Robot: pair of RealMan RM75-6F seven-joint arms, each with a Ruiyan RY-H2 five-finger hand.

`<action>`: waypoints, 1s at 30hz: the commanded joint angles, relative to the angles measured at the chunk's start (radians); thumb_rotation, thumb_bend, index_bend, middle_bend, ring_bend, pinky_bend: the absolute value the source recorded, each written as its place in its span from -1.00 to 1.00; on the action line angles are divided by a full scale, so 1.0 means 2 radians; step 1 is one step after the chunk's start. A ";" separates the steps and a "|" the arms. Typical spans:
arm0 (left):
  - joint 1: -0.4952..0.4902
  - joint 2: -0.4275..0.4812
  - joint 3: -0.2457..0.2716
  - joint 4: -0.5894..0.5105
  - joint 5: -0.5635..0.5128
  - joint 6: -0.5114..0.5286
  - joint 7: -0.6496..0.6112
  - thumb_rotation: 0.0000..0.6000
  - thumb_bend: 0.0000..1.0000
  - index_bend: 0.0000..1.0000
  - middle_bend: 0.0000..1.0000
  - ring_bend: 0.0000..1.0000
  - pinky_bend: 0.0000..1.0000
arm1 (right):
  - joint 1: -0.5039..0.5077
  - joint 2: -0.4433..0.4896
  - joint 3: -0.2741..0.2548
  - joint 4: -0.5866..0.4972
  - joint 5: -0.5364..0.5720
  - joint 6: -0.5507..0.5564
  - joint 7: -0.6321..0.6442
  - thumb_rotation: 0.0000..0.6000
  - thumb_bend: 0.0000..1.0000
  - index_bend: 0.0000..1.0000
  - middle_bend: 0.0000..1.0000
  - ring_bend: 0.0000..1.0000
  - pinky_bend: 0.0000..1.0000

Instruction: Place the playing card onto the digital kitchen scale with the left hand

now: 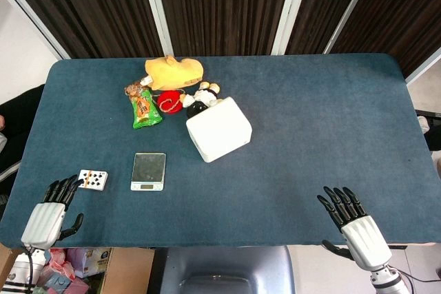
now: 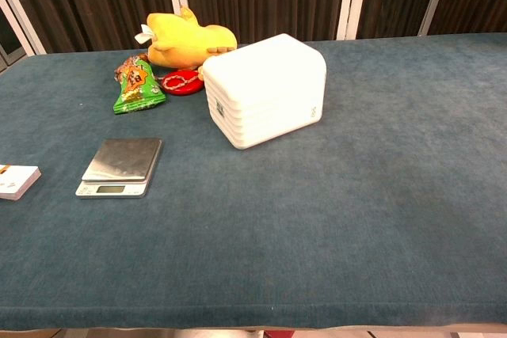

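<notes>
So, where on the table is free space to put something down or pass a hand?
The whole table right of the white box is bare, down to the right hand. The front strip below the scale is free too. Crowded: the back left, around the yellow toy and green packet.

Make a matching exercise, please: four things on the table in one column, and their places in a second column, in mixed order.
Things:
1. playing card
2. digital kitchen scale
3. white box
4. green snack packet

Places:
a. beside the yellow plush toy, far side
b. middle of the table
c. at the left hand fingers
d. between card and white box

Pairs: 1-c, 2-d, 3-b, 4-a
</notes>
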 commanded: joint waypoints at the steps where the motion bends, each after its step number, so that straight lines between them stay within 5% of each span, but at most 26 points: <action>1: -0.001 -0.001 0.001 0.000 0.003 0.000 0.001 1.00 -0.13 -0.88 -1.00 -1.00 -1.00 | -0.001 0.000 0.000 0.000 -0.001 0.000 0.000 1.00 -0.68 -1.00 -1.00 -1.00 -1.00; 12: -0.019 -0.069 0.016 0.062 0.057 -0.012 -0.024 1.00 -0.12 -0.62 -1.00 -1.00 -1.00 | 0.001 0.005 -0.005 -0.001 -0.005 -0.009 0.009 1.00 -0.68 -1.00 -1.00 -1.00 -1.00; 24: -0.057 -0.134 -0.012 0.111 0.007 -0.082 0.050 1.00 0.40 -0.49 -1.00 -1.00 -1.00 | 0.007 0.012 -0.009 -0.006 -0.002 -0.027 0.020 1.00 -0.68 -1.00 -1.00 -1.00 -1.00; 30: -0.060 -0.150 -0.017 0.126 -0.015 -0.093 0.065 1.00 0.40 -0.54 -1.00 -1.00 -1.00 | 0.008 0.014 -0.010 -0.009 -0.001 -0.033 0.020 1.00 -0.68 -1.00 -1.00 -1.00 -1.00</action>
